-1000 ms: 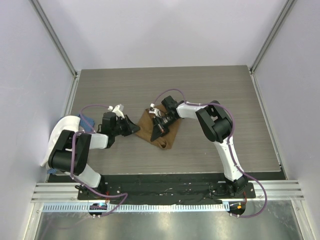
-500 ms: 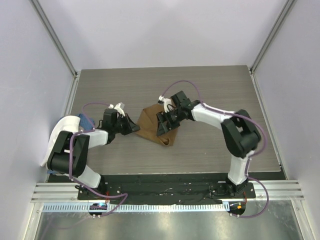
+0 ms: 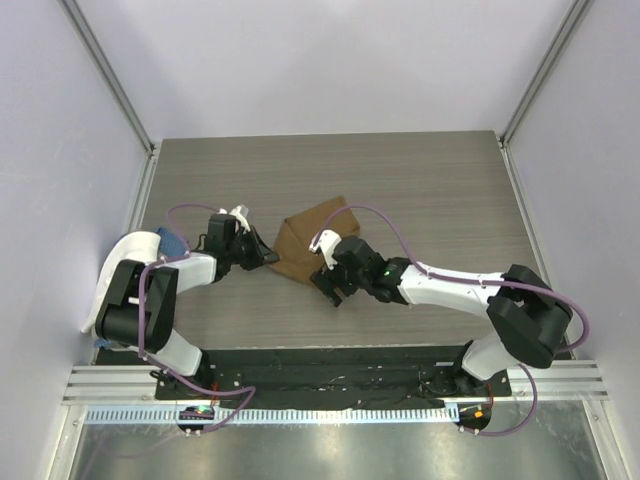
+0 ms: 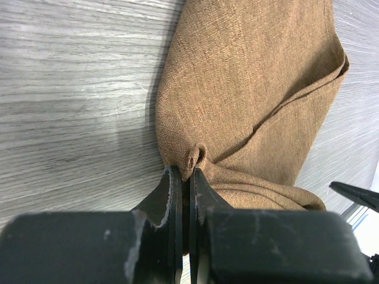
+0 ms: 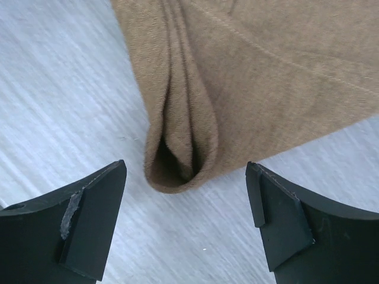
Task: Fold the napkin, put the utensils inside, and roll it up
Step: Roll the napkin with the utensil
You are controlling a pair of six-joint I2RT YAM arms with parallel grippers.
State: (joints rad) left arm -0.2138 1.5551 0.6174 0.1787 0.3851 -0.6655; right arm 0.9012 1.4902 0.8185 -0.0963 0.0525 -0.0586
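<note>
Grey wood-grain counter (image 3: 440, 200) spans the white-walled cell. Left end effector (image 4: 182, 177) is pinched tight on the left corner of the napkin (image 3: 318, 232), the cloth puckering between its fingers. Right end effector (image 5: 186, 183) stands wide, its 2 fingers on either side of the napkin's folded near corner, touching neither side. Tan and folded, the napkin lies mid-counter between the 2 arms. Blue cloth (image 3: 175, 242) and white cloth (image 3: 135, 247) sit at the counter's left edge.
</note>
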